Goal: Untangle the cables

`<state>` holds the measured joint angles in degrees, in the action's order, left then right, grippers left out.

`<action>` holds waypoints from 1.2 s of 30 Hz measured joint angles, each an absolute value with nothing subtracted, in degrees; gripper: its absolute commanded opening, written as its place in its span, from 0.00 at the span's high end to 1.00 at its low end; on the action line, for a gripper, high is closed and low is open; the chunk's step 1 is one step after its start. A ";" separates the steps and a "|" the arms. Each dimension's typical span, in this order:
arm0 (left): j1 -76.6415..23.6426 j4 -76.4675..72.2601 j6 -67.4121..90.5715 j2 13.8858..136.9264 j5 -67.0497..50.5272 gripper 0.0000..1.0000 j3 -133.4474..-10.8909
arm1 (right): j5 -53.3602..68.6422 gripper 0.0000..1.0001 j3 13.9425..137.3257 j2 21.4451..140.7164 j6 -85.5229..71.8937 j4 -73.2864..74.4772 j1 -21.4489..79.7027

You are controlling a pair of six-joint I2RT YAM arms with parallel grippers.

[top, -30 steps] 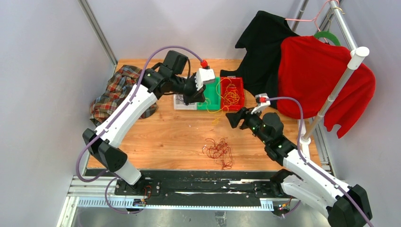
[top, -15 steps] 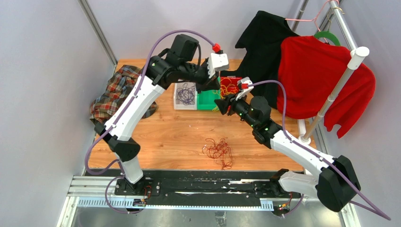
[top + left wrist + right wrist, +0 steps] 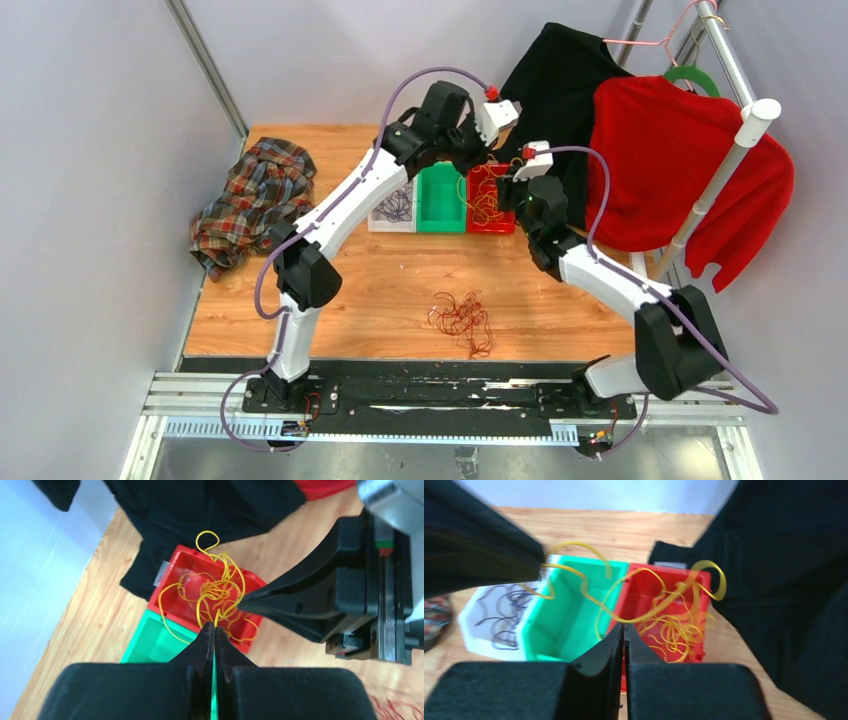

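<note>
The left fingers point(image 3: 202, 647) are pressed tight together and pinch a strand of the yellow cables point(image 3: 215, 587). From their tips the strands run ahead into the red box point(image 3: 639, 600), where most of the bunch lies. The right fingers point(image 3: 609, 652) are pressed together too, with their tips right at the same bunch. I cannot tell if a strand is caught between them. A green box point(image 3: 569, 625) sits just left of the right tips. Past it, a white box point(image 3: 471, 630) holds the purple cables point(image 3: 499, 625). The dark red cables point(image 3: 462, 320) lie on the desk point(image 3: 380, 290), well apart behind both fingers.
</note>
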<state>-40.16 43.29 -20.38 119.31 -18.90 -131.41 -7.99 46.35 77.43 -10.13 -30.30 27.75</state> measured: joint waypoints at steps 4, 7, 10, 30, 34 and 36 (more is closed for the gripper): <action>-39.68 34.79 -18.48 120.57 -13.58 1.00 -126.78 | -7.18 0.67 48.07 83.77 -12.34 -30.48 22.61; -39.29 30.83 -18.37 123.42 -10.92 1.00 -127.28 | -5.58 0.57 48.47 86.70 -14.57 -30.09 19.75; -38.87 28.34 -18.44 127.22 -9.41 1.00 -128.73 | -5.17 0.43 48.07 86.80 -16.19 -29.95 18.37; -40.69 23.09 -21.19 138.37 -4.64 1.00 -128.40 | -17.85 0.43 32.56 61.73 -26.20 -25.93 16.82; -41.98 22.52 -22.17 139.92 -4.62 1.00 -128.20 | -18.41 0.42 30.20 57.19 -27.83 -23.49 16.78; -42.30 22.37 -22.57 140.94 -4.51 1.00 -128.20 | -18.63 0.42 29.87 56.01 -28.36 -22.11 16.78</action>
<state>-42.30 22.37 -22.57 140.94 -4.51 -128.20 -18.63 29.87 56.01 -28.36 -22.11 16.78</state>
